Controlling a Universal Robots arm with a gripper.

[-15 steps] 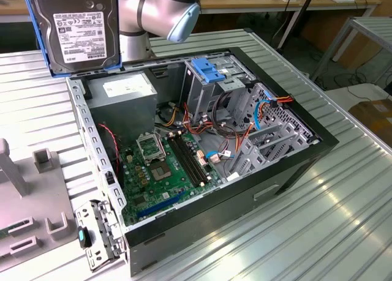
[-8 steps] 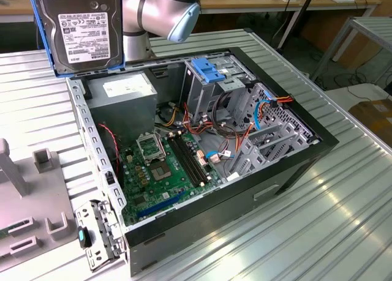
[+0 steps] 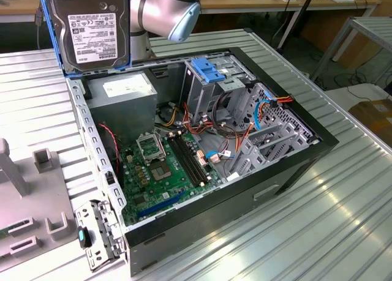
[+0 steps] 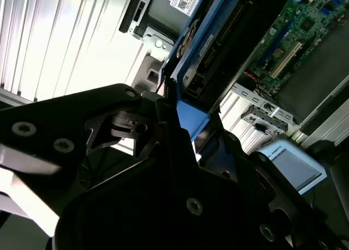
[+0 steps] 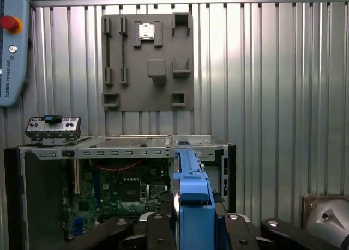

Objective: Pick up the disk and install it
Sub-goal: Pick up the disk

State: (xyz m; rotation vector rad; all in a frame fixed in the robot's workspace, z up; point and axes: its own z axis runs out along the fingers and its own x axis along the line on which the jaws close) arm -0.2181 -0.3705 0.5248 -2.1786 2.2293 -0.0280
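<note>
My black fingers [image 5: 162, 233] clamp the dark grey hard disk [image 3: 92, 27] by its bright blue plastic rails, aloft over the open black computer case [image 3: 278, 174] on the ribbed metal desk [image 3: 343, 226]: lifted, not yet installed.

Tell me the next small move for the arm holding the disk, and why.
Probably a short sideways carry toward the exterior view's right, keeping height. The claw is shut on the disk, which hangs upright near the grey power supply box, off to the side of the drive cage under the blue latch plate. It seems not yet above that cage.
</note>
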